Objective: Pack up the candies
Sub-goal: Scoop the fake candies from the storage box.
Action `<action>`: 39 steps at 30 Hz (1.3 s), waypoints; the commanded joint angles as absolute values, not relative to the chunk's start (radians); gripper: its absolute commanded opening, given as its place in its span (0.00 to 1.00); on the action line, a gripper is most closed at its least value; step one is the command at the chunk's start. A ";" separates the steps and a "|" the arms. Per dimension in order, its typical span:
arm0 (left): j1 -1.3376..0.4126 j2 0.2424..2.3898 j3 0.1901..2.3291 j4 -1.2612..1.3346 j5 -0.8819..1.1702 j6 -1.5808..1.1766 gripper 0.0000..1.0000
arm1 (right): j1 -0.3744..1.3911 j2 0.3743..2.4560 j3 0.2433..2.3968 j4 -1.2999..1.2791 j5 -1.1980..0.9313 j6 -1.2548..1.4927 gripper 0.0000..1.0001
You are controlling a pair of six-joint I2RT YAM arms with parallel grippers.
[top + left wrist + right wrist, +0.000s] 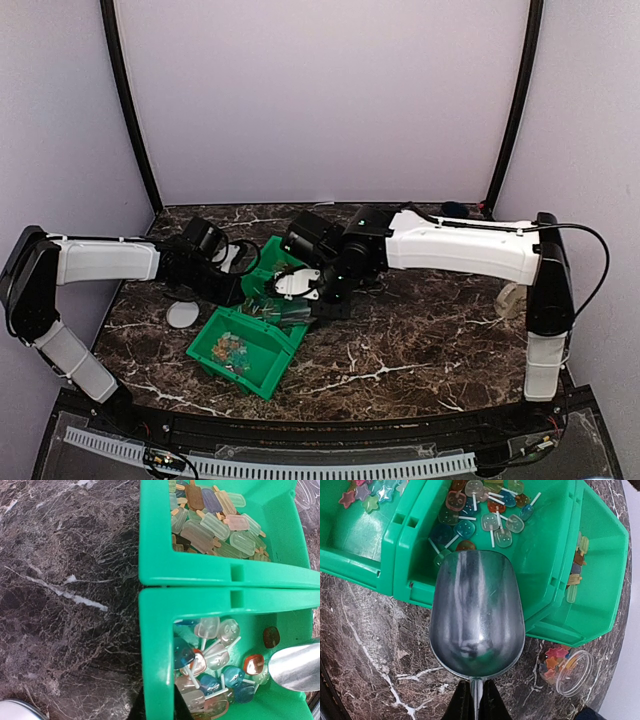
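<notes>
Candies point(490, 522): tiny translucent pieces in mixed colours, sorted by shape in the green three-compartment plastic bin point(600, 570) on the dark white-veined marble counter point(430, 340). The star-shaped candies point(370, 502) fill one end compartment, the lollipop-shaped candies point(217, 655) with white sticks fill the middle one, and the ice-lolly-shaped candies point(210, 525) fill the other end compartment. A few more stars sit inside the small clear round jar point(572, 672), which is on the counter just beside the bin's outer corner. The right claw point(476, 705) is closed tight on the thin handle of the silver metal scoop point(476, 615). The scoop's bowl faces up and shows only bare metal. Its lip reaches over the bin's wall into the middle compartment, just beside a brown piece at the edge of the pile. The left claw point(159, 709) is all but closed. Only dark finger edges show at the bottom of its wrist view, and they appear to pinch the middle compartment's side wall between them. The flat round whitish lid point(183, 314) lies on the counter to the left of the bin, near it but not touching.
</notes>
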State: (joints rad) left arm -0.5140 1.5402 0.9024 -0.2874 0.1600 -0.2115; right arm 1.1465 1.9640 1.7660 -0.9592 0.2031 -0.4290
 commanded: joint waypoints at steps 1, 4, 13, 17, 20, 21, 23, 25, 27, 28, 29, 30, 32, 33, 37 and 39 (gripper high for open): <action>-0.512 1.478 0.957 -0.206 0.219 -0.224 0.00 | 1.154 2.003 1.848 -1.031 0.254 -0.423 0.00; -0.515 1.474 0.961 -0.214 0.205 -0.215 0.00 | 1.153 2.045 1.891 -1.046 0.273 -0.431 0.00; -0.543 1.466 0.974 -0.241 0.154 -0.185 0.00 | 1.155 2.185 2.024 -1.087 0.230 -0.451 0.00; -0.551 1.465 0.973 -0.236 0.164 -0.177 0.00 | 1.157 2.241 2.077 -1.091 0.198 -0.467 0.00; -0.554 1.463 0.973 -0.233 0.171 -0.174 0.00 | 1.160 2.262 2.079 -1.063 0.165 -0.491 0.00; -0.554 1.461 0.971 -0.231 0.173 -0.173 0.00 | 1.163 2.265 2.072 -1.049 0.154 -0.501 0.00; -0.555 1.459 0.970 -0.227 0.175 -0.171 0.00 | 1.168 2.262 2.036 -1.011 0.126 -0.528 0.00; -0.554 1.457 0.967 -0.222 0.178 -0.172 0.00 | 1.170 2.251 1.982 -0.956 0.095 -0.557 0.00; -0.555 1.458 0.965 -0.218 0.188 -0.173 0.00 | 1.174 2.239 1.943 -0.906 0.064 -0.579 0.00; -0.555 1.460 0.965 -0.217 0.189 -0.174 0.00 | 1.176 2.231 1.925 -0.890 0.045 -0.588 0.00; -0.555 1.460 0.965 -0.215 0.190 -0.176 0.00 | 1.176 2.223 1.907 -0.868 0.025 -0.594 0.00; -0.555 1.462 0.967 -0.215 0.190 -0.175 0.00 | 1.176 2.213 1.881 -0.844 -0.003 -0.602 0.00; -0.555 1.460 0.966 -0.214 0.191 -0.174 0.00 | 1.175 2.194 1.827 -0.768 -0.039 -0.609 0.00; -0.554 1.460 0.965 -0.214 0.193 -0.176 0.00 | 1.176 2.187 1.800 -0.735 -0.053 -0.610 0.00; -0.555 1.455 0.962 -0.207 0.202 -0.178 0.00 | 1.171 2.181 1.723 -0.621 -0.083 -0.586 0.00; -0.555 1.452 0.961 -0.206 0.201 -0.179 0.00 | 1.164 2.182 1.684 -0.554 -0.092 -0.556 0.00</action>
